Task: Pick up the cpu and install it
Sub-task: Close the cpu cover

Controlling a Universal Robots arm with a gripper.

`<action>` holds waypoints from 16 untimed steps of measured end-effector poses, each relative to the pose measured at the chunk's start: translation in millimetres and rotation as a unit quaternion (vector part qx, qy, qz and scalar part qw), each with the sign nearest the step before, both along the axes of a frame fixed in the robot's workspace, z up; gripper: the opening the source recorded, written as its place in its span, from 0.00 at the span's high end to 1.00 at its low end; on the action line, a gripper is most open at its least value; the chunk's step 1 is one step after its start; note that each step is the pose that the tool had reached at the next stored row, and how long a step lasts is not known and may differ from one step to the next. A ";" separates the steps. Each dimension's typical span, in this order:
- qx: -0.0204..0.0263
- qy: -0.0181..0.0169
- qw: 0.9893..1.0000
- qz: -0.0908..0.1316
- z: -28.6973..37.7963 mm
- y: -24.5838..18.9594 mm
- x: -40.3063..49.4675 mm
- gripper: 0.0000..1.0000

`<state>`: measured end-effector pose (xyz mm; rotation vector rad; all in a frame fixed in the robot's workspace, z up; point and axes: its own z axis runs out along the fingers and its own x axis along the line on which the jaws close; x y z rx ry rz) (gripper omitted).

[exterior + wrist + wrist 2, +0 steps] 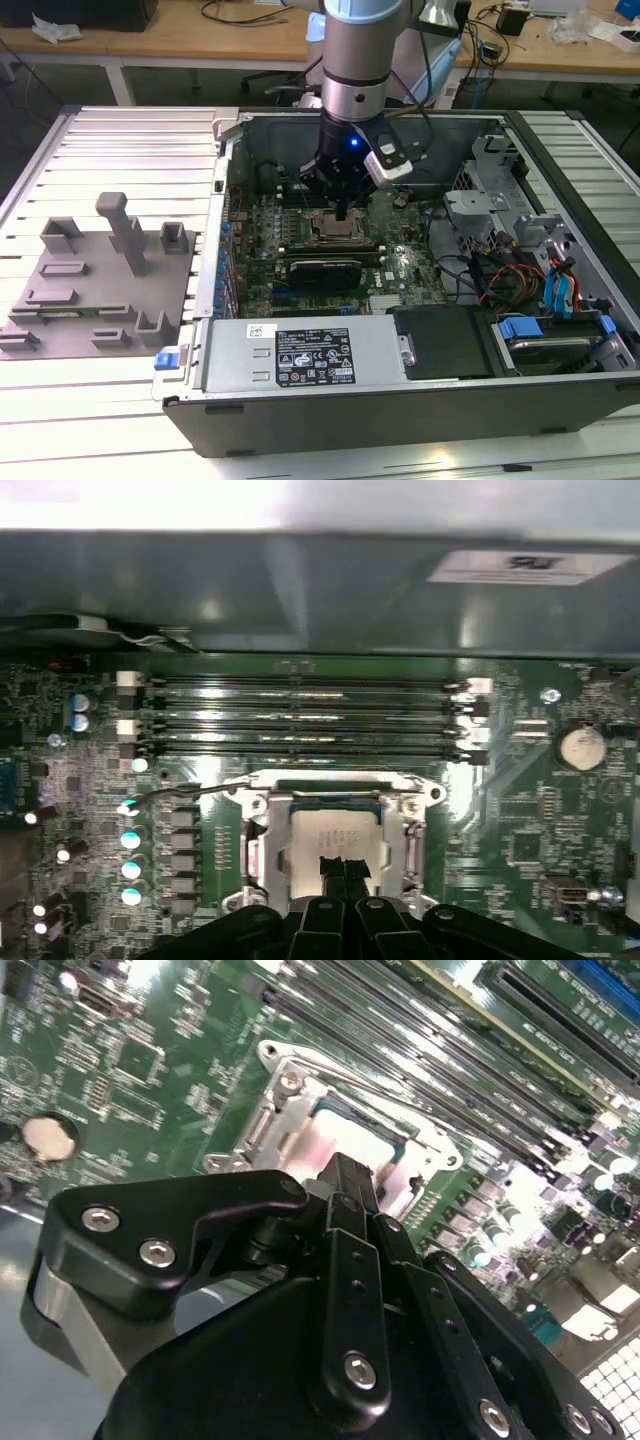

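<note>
The gripper (340, 868) points straight down onto the socket (255, 852), its two slim black fingers pressed together with only a thin slit between their tips and nothing pinched between them. The tips stand over the near edge of the cpu (335, 832); whether they touch it cannot be told. The cpu lies flat and square inside the socket, a small chip with a pale silver-white metal top that has a dull, brushed sheen, and a thin strip of green board shows along its edge. The socket around it is a bright steel frame with rounded screw lugs at its corners, set on a glossy green circuit board (520, 830) crowded with tiny parts. Just beyond the socket run four long black memory slots (300, 720), parallel and with pale clips at their ends. To one side of the socket stands a row of small shiny round capacitors (130, 865), to the other a flat silver coin battery (580, 745). In the exterior view, a long black card (325, 272) lies just in front of the socket, then a grey steel power supply box (300, 355). Well to the exterior view's left of the socket, outside the computer case (400, 420), a grey moulded tray (100, 290) with upright posts rests on the ribbed metal table (100, 420).
</note>
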<state>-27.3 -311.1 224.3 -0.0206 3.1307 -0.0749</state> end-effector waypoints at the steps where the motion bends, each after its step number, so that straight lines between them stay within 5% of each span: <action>1: 0.000 0.000 1.000 0.000 -0.3 0.0 -2.1 0.89; 10: 0.000 0.000 1.000 0.001 -11.6 0.0 -25.3 0.89; 16: 0.000 0.000 1.000 0.002 -15.1 0.0 -29.4 0.89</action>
